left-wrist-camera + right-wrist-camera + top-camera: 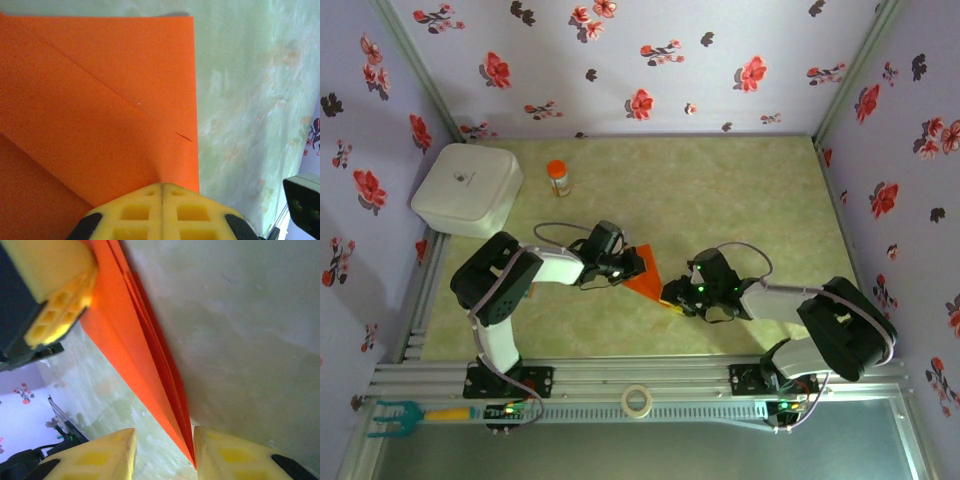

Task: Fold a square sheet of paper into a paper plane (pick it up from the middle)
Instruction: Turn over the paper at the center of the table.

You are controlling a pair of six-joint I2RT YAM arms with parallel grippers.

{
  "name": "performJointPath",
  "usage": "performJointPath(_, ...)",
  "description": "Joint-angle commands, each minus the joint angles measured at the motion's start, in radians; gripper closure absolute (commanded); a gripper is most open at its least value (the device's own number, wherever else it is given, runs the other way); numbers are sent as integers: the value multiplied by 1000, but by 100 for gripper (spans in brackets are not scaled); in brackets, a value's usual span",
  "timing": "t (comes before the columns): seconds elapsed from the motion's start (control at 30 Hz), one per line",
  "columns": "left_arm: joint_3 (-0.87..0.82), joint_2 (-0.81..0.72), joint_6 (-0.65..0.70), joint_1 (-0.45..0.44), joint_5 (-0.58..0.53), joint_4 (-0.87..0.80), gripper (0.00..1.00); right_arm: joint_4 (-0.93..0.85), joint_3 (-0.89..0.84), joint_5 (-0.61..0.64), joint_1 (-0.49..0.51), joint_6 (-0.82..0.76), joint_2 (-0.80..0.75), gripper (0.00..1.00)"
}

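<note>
Your left claw (pixel 162 189) pinches the half-folded paper (pixel 100 100). Your right claw (pixel 164 442) sits apart around its tip; squeeze there next, I think.

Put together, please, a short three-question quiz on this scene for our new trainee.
1. True or false: the left end effector has its jaws spread wide apart.
2. What stands beside the white box? A) a small orange-capped bottle B) a mug C) a pair of scissors
3. Fill in: the pointed end of the folded orange paper lies ___ the two fingers of the right end effector.

Key
1. False: its jaws are shut on the paper.
2. A
3. between
</note>
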Motion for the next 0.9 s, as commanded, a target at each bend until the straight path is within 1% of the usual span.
performJointPath(0.0, -15, 31, -2, 10, -32, -40, 99, 53, -15, 12, -13, 14, -3, 64)
performJointPath(0.2, -10, 29, -7, 11, -29, -40, 99, 135, -27, -23, -21, 22, 15, 64)
performJointPath(0.4, -10, 14, -22, 10, -13, -23, 98, 171, -20, -31, -22, 23, 35, 68)
performJointPath(0.5, -9, 12, -23, 9, -13, -20, 98, 178, -20, -35, -24, 24, 43, 74)
performJointPath(0.67, -7, -3, -31, 9, -8, -8, 96, 170, -22, -36, -25, 11, 42, 87)
performJointPath(0.8, 3, -54, -27, 8, -1, -16, 87, 134, -20, -23, -26, -13, 15, 94)
performJointPath(0.87, 14, -96, -16, 8, -7, -33, 79, 94, -12, -12, -26, -37, -17, 95)
